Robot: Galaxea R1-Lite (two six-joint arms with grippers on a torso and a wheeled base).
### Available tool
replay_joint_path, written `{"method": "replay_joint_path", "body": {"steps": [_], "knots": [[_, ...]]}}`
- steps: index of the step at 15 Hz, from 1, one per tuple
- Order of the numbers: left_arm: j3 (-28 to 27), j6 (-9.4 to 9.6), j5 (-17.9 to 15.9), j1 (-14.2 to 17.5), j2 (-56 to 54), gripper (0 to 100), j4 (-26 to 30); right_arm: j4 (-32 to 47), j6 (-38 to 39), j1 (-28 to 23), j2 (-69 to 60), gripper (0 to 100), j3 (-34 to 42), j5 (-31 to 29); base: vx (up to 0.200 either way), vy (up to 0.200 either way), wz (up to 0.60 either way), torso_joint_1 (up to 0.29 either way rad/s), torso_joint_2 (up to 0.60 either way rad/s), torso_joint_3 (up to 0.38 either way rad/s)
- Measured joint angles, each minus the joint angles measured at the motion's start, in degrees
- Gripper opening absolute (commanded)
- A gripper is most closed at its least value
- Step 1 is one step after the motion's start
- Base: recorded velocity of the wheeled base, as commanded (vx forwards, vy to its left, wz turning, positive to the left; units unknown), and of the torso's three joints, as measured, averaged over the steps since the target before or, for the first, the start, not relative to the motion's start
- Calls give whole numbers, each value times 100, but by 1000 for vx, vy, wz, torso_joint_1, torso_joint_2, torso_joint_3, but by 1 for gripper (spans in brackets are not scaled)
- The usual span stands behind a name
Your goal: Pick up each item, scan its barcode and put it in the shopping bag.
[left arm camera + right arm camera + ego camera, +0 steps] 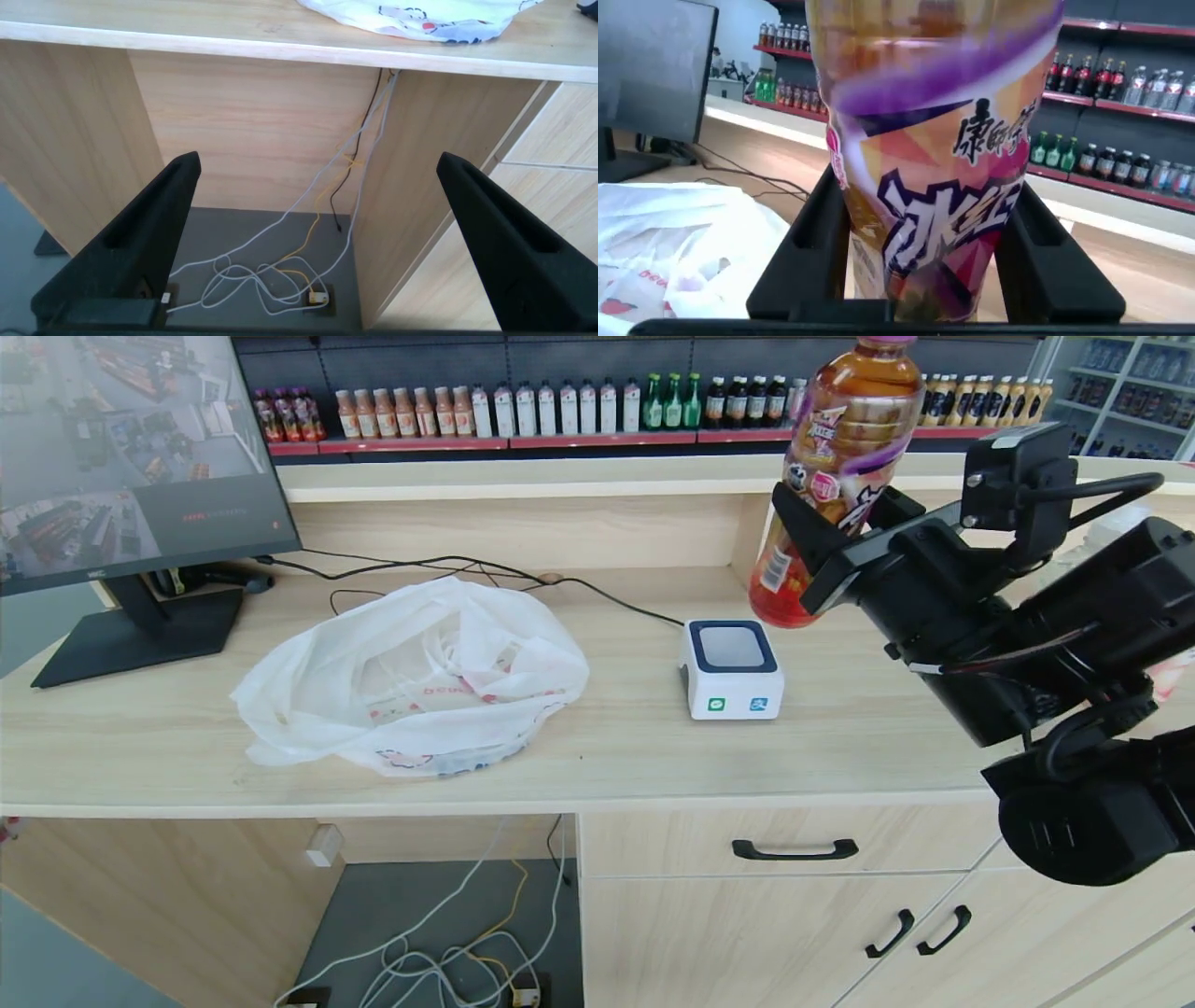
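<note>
A tall plastic bottle of brown tea with a purple label (845, 476) (938, 159) is being held up, tilted, by the right gripper (822, 555) (934, 252). Its two black fingers (817, 243) are being squeezed onto the bottle's lower half. The bottle is being held to the right of the small white scanner box (731, 667) on the pale wooden counter (840, 747). The crumpled white plastic shopping bag (411, 677) is lying left of the scanner. The left gripper (320, 161) is being held wide open, with nothing in it, at about the height of the counter top.
</note>
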Motion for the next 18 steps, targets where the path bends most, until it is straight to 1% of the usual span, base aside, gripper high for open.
{"method": "replay_joint_path", "body": {"steps": [5, 8, 10, 12, 15, 18], "knots": [[0, 20, 0, -10, 0, 100, 0, -85, 897, 24, -184, 0, 466, -107, 0, 0, 0, 0, 0, 0], [0, 22, 0, -5, 0, 100, 0, -161, 1715, -102, -254, 0, 922, -105, 0, 0, 0, 0, 0, 0], [0, 15, 0, -2, 0, 100, 0, -317, 1871, -240, -305, 0, 1114, -88, 0, 0, 0, 0, 0, 0], [0, 0, 0, 0, 0, 100, 0, -307, 1968, -428, -361, 0, 1313, -83, 0, 0, 0, 0, 0, 0], [0, -7, 0, 0, 0, 100, 0, -321, 1970, -599, -475, 0, 1296, -46, 0, 0, 0, 0, 0, 0], [0, -24, 0, 0, 0, 100, 0, -318, 1966, -828, -499, 0, 1204, 68, 0, 200, 0, 5, 2, 5]]}}
